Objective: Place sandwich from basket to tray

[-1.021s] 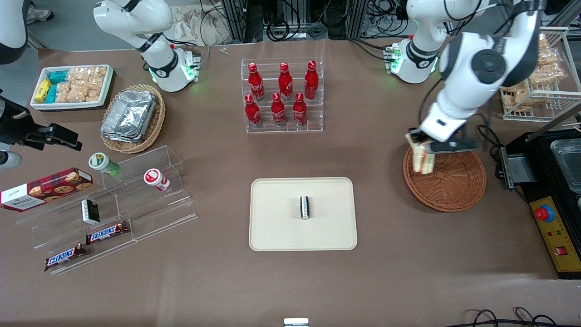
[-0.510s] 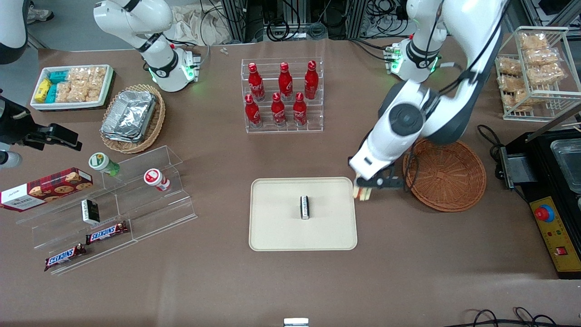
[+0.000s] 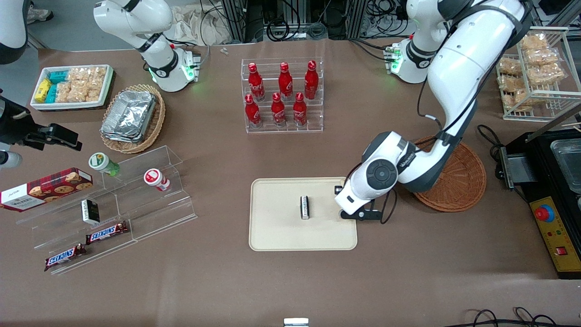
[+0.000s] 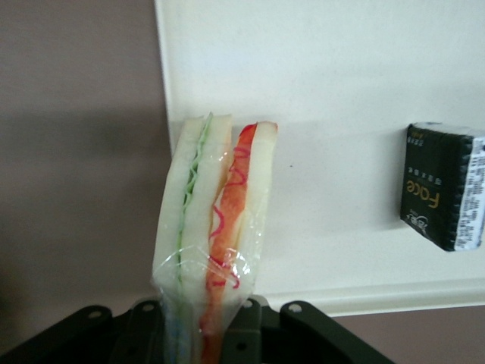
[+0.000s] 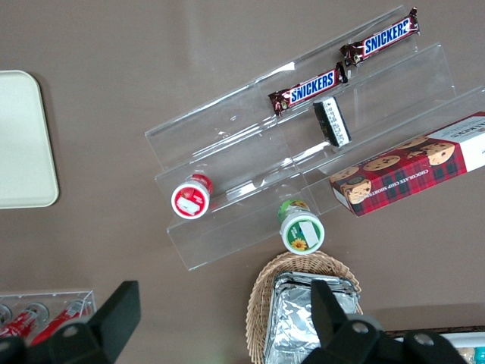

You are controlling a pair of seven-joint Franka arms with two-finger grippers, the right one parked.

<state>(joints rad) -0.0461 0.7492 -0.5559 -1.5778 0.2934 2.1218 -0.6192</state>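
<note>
The sandwich (image 4: 216,227), a plastic-wrapped wedge of white bread with green and orange-red filling, is pinched upright in my gripper (image 4: 201,327), which is shut on its upper end. The gripper (image 3: 352,213) hangs low over the cream tray (image 3: 281,236), at the tray's edge nearest the basket. In the front view the wrist hides the sandwich. In the left wrist view the sandwich straddles the rim of the tray (image 4: 341,106); I cannot tell whether it touches. The reddish-brown basket (image 3: 458,184) holds nothing that I can see, and the arm crosses above it.
A small black packet (image 3: 305,207) stands on the tray's middle, close to the gripper. A rack of red bottles (image 3: 283,97) is farther from the camera. Toward the parked arm's end are an acrylic step shelf (image 3: 136,200) and a tan foil-container basket (image 3: 134,117). A black machine (image 3: 556,195) borders the basket.
The gripper has carried the sandwich from above the basket across to the tray's edge and lowered it. The basket is left without the sandwich.
</note>
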